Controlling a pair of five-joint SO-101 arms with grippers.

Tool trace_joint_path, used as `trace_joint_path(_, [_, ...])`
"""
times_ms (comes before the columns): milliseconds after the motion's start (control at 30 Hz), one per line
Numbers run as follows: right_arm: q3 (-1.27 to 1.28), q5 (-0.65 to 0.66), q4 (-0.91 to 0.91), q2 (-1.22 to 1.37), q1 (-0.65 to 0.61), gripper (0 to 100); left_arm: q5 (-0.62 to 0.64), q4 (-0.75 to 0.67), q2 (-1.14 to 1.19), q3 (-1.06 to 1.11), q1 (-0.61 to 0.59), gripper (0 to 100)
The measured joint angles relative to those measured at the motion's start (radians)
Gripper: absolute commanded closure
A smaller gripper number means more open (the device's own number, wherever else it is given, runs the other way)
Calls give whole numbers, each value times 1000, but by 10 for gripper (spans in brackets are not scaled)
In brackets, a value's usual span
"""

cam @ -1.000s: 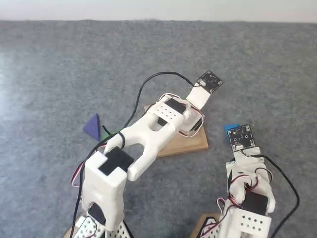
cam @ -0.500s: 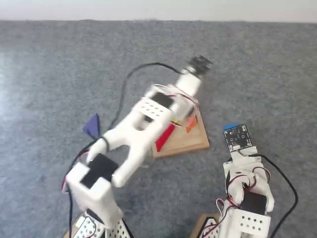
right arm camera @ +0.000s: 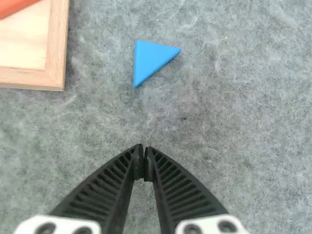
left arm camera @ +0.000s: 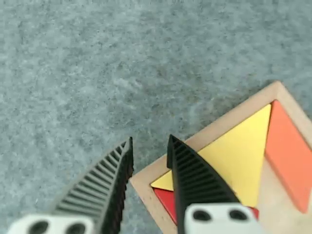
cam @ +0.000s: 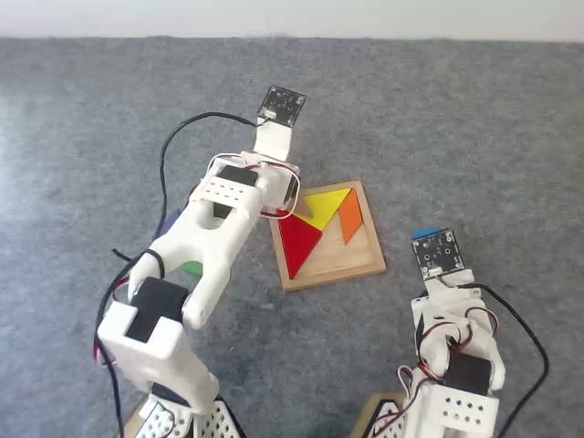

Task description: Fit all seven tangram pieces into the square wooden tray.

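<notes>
Swung leftward off the square wooden tray [cam: 334,273] within the last second, uncovering the red triangle [cam: 299,239], yellow triangle [cam: 321,208] and orange piece [cam: 350,214] lying inside. Hung the left gripper [left arm camera: 149,141] over a tray corner, jaws parted a little, gripping nothing. Held the right gripper [right arm camera: 144,148] pressed closed and empty above grey carpet [cam: 474,119], near the blue triangle [right arm camera: 148,59] outside the tray. Left a green piece [cam: 192,268] on carpet beside the left arm [cam: 219,237].

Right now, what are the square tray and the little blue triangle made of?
The tray looks like pale, unpainted wood: matte tan with faint grain lines. The blue triangle is smooth and evenly coloured with no grain showing, so painted wood or plastic; I cannot tell which.
</notes>
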Motion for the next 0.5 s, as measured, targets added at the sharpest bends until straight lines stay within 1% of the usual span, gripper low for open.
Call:
trace_joint_path(133, [0, 0, 0, 0, 0, 991, 3, 0, 2, 12, 0, 893])
trace_joint_path(267, [0, 0, 0, 0, 0, 991, 5, 51, 2, 28, 5, 893])
trace_joint_path(500, [0, 0, 0, 0, 0, 991, 5, 74, 2, 48, 75, 893])
